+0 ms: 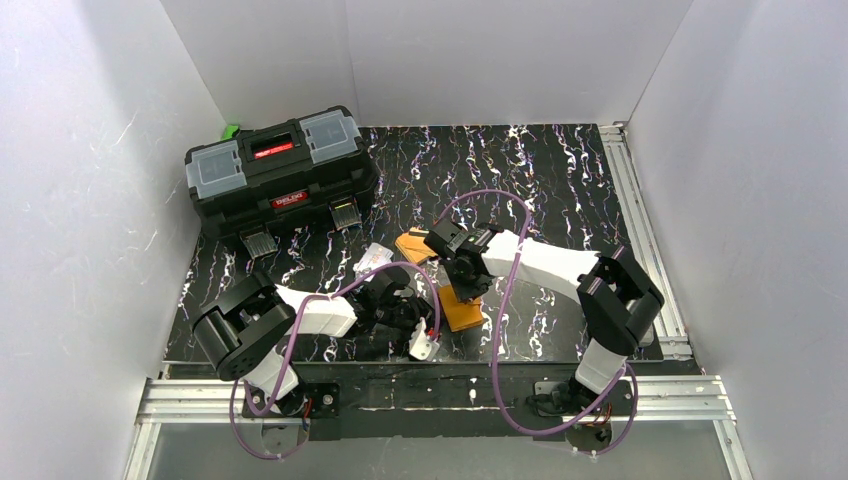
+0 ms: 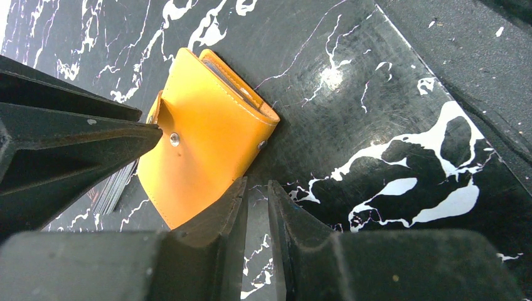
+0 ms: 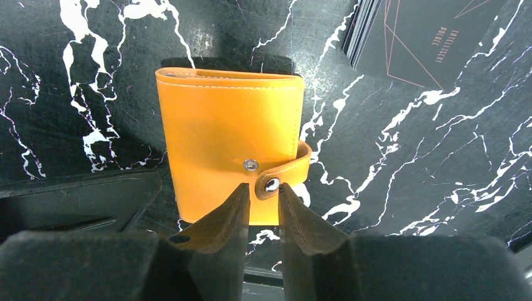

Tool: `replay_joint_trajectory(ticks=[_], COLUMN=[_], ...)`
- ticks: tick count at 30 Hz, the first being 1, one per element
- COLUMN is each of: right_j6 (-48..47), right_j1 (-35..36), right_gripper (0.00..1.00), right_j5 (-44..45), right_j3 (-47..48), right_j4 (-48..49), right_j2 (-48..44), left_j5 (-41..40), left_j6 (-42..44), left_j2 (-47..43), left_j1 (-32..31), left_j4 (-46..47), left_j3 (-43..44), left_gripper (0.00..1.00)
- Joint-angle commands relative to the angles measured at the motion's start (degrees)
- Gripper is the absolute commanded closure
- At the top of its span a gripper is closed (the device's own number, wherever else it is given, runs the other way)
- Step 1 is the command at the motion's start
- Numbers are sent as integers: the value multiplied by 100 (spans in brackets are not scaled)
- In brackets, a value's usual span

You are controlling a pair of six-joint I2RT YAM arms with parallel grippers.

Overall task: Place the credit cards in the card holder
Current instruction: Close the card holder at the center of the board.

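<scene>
Several things close around the card holder (image 1: 462, 310), itself flat on the counter (image 1: 560, 180) just toward 6 o'clock from centre, folded shut, with its snap tab (image 3: 293, 169) unfastened and curling loose. Near it at 11 o'clock, thin orange cards (image 1: 411, 245); a little further toward 10 o'clock, a pale white card (image 1: 375, 256). Well away at 10 o'clock, a big black toolbox (image 1: 280, 172), with a green scrap (image 1: 232, 130) behind its far corner. In the right wrist view, a stack of black cards (image 3: 433, 37) at 1 o'clock from the holder, apart from it. Crowding the holder from both flanks, the two arms.

From 4 o'clock, the right arm (image 1: 550, 262), stretched toward 9 with the wrist tipped down over the holder. At its end, the right claw (image 3: 260, 191), part open, tips on either side of the tab's snap end; cannot tell whether truly pinching it. From 7 o'clock, the left arm (image 1: 320, 312), folded low and aimed toward 3. At its end, the left claw (image 2: 257, 200), almost pressed together on nothing but a slit of bare counter, one fingertip (image 2: 232, 197) at the holder's edge, contact unclear.
</scene>
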Motion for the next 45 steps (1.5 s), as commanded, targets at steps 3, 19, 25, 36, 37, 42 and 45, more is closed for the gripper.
replay_joint_trajectory(ticks=[3,19,25,36,37,42,45], right_j6=[-100,-59,-84,-69,-56,-25,-1], right_j1=[65,111,110,110,110,110,110], right_gripper=[65,70,72,85,85,93,99], right_j5=[66,183,186,205,215,256,280], right_j3=[204,212,237,228,228,173,133], right_j4=[-34,-32,-55,-18,-10,38,95], right_j2=[68,123,189,112,92,-5,-63], left_j5=[138,132,120,132,135,138,147], left_j6=[-40,-32,-40,-57,-58,-58,-58], left_j2=[-150,-203,-215,-234,-233,-234,-234], left_j1=[-34,-34,-33,-47,-42,-53,-51], left_j4=[-67,-50,-65,-34,-35,-30,-32], left_j3=[-46,-107,-112,-142,-142,-151,-156], left_gripper=[83,83,83,83,83,83,83])
